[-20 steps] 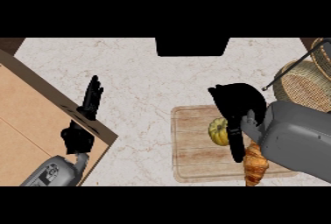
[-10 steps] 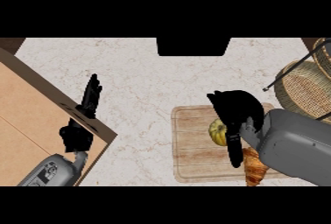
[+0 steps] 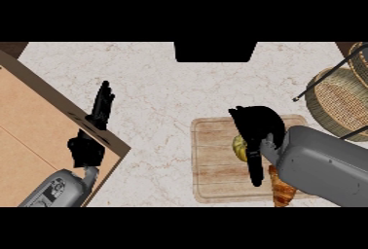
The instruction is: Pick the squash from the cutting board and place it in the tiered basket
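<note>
Right of centre: the squash, a yellow-green rounded body, lies on the wooden cutting board, mostly covered by the right hand, fingers not closed around it. Left hand rests open at left. Tiered basket at the right edge.

A pale marble counter fills the view (a brown wooden panel at its left).

The right hand covers most of the squash; only a yellow-green sliver shows. The grey forearm hides part of the croissant. The tiered basket runs off the right edge.
</note>
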Robot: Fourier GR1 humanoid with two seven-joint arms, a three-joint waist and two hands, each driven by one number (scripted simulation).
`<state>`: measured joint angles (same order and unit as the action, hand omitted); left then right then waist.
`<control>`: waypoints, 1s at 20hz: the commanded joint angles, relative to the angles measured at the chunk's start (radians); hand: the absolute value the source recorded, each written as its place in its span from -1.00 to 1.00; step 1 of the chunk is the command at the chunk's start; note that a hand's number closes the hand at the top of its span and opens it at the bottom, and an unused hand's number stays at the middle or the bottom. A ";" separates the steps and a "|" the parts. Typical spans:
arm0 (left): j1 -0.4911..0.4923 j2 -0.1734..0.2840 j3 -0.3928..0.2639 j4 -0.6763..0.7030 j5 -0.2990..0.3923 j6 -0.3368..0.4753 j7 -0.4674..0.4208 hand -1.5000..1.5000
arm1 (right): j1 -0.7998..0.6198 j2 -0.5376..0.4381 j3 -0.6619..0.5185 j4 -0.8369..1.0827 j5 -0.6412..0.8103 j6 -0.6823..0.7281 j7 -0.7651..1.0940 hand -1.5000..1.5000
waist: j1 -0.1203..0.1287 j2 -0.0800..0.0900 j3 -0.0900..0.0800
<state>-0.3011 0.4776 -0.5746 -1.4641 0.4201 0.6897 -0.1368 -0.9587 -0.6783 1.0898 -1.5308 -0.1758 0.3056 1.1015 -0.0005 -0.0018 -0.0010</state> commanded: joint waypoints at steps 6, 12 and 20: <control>0.014 -0.040 -0.052 -0.031 -0.050 0.020 0.039 0.00 | 0.046 0.127 -0.012 0.092 0.078 0.009 0.156 -1.00 | 0.007 0.000 0.001; 0.026 -0.021 -0.023 -0.028 -0.033 -0.020 0.031 0.00 | 0.098 0.102 -0.041 0.071 0.109 0.046 0.128 -1.00 | 0.002 0.000 0.001; 0.007 -0.022 -0.012 -0.041 -0.043 -0.005 0.076 0.00 | 0.191 0.080 -0.103 0.071 0.199 0.058 0.044 -1.00 | -0.002 -0.001 0.001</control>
<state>-0.2834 0.4669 -0.5764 -1.4831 0.3996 0.6972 -0.1456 -0.8040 -0.6138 1.0198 -1.4479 -0.0070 0.3293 1.0497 -0.0011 -0.0017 -0.0006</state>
